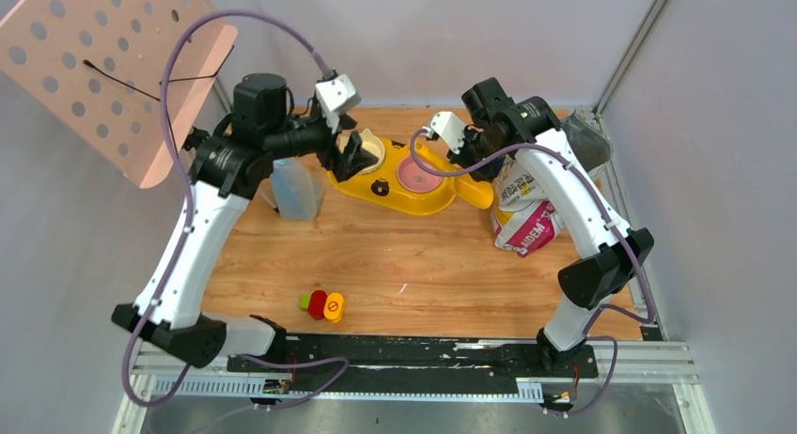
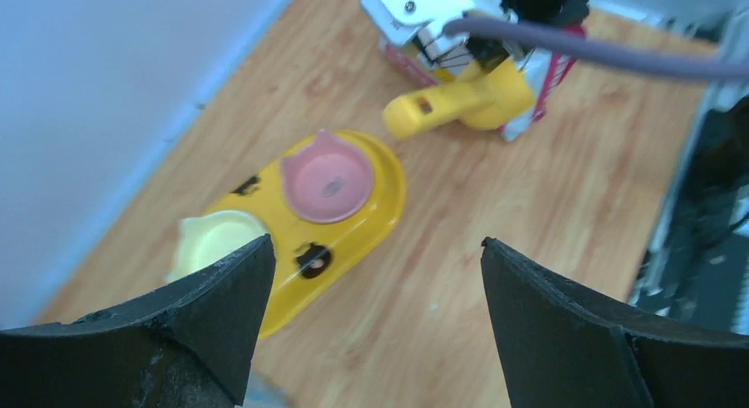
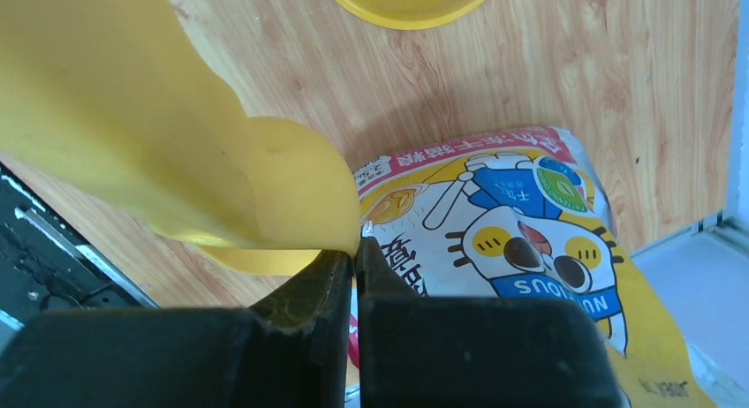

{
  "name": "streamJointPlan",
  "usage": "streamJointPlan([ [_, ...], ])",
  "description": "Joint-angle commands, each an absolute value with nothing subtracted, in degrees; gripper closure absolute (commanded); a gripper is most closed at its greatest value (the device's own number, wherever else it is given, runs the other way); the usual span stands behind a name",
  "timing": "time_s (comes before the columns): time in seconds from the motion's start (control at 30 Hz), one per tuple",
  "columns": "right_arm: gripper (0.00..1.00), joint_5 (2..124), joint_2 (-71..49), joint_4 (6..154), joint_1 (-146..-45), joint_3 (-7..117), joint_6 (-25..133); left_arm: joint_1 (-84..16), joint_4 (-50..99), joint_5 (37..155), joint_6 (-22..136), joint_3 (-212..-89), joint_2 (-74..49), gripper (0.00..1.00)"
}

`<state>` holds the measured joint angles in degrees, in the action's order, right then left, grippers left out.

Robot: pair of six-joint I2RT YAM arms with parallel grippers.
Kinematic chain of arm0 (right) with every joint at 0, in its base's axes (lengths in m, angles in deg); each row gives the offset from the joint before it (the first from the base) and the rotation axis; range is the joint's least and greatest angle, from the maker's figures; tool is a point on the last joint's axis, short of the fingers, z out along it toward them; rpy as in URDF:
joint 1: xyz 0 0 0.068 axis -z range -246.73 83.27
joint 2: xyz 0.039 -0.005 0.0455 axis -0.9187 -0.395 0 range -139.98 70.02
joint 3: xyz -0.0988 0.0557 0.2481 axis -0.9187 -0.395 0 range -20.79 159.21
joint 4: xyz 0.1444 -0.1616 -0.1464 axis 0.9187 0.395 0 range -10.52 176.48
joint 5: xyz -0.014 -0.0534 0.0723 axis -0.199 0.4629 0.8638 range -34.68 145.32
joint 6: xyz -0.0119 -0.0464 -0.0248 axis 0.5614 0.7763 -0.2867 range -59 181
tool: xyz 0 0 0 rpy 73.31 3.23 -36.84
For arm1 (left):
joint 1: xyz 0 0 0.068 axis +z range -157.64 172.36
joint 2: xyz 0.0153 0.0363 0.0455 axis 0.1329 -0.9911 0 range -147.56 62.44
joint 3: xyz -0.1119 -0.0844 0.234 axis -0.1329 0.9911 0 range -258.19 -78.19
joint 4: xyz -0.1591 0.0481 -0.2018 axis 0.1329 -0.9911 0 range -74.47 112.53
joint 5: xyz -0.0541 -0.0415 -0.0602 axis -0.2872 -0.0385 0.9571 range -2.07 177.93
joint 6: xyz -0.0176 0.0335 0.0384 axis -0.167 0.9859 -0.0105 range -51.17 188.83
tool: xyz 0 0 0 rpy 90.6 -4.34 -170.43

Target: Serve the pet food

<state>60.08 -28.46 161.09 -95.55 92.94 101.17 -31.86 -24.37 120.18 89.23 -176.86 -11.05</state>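
No pet food kibble shows in any view. My right gripper (image 1: 467,162) (image 3: 356,249) is shut on the rim of the yellow scoop (image 1: 473,192) (image 3: 177,143) and holds it above the table beside the printed food bag (image 1: 526,213) (image 3: 530,222). The scoop (image 2: 464,103) has its handle pointing toward the yellow double feeder (image 1: 404,194) (image 2: 375,214). The feeder's pink bowl (image 1: 418,176) (image 2: 327,183) and cream bowl (image 1: 373,152) (image 2: 216,240) look empty. My left gripper (image 1: 355,157) (image 2: 375,240) is open and empty, hovering over the feeder's cream-bowl end.
A pale blue translucent container (image 1: 296,185) stands left of the feeder. A small red, yellow and green object (image 1: 322,305) lies near the front edge. A pink perforated board (image 1: 113,68) leans at the back left. Walls enclose the back and right.
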Motion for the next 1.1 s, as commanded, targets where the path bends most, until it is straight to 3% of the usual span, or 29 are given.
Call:
streamJointPlan([
  [0.0, 1.00, 52.1, -28.5, 158.7, -97.1, 96.3, 91.0, -31.7, -22.9, 127.7, 61.8, -181.7, -20.7, 0.10],
  [0.17, 1.00, 48.5, -28.5, 156.5, -98.7, 97.3, 88.7, -31.6, -10.7, 137.4, 50.3, -177.7, -23.6, 0.15],
  [0.37, 1.00, 52.4, -29.2, 156.2, -99.5, 100.9, 84.4, -31.3, 0.9, 146.3, 42.2, -173.6, -26.3, 0.18],
  [0.6, 1.00, 52.7, -29.6, 156.4, -101.0, 100.8, 82.4, -31.2, 9.5, 142.1, 37.7, -172.5, -28.5, 0.24],
  [0.8, 1.00, 54.2, -29.3, 156.6, -101.4, 102.0, 82.2, -31.2, 5.9, 135.1, 40.0, -175.1, -29.8, 0.27],
  [0.87, 1.00, 54.4, -29.1, 156.6, -101.4, 102.4, 82.2, -31.2, 5.2, 134.7, 40.5, -176.2, -30.5, 0.31],
  [1.07, 1.00, 54.4, -29.2, 156.5, -101.5, 102.2, 81.7, -31.4, 7.0, 138.2, 39.4, -176.7, -32.3, 0.59],
])
